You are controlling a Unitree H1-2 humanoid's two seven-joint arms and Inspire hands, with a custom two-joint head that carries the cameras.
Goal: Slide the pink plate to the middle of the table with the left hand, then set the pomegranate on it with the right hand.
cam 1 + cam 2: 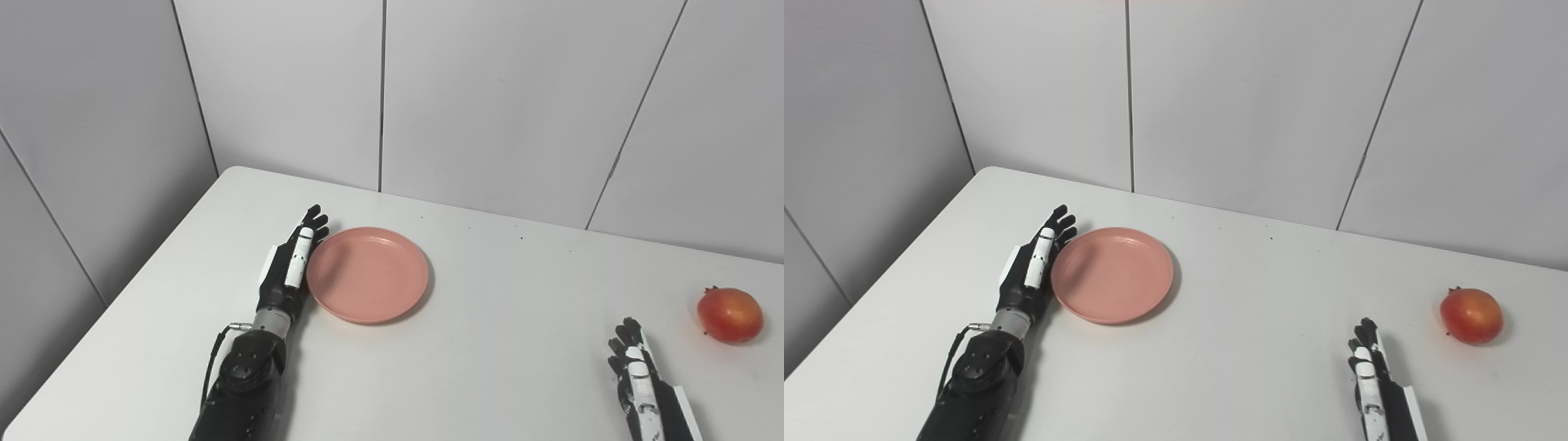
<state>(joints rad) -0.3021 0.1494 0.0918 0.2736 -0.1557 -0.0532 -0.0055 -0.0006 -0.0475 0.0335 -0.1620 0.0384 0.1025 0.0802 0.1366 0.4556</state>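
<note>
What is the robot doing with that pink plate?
The robot's left hand is pressed flat against the left edge of the pink plate, ready to push it toward the middle of the white table. The plate is empty. The right hand waits open near the front edge, and the pomegranate sits apart on the right, untouched.

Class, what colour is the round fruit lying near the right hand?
The round pomegranate is red shading to orange-yellow, seen best in the left eye view.
</note>
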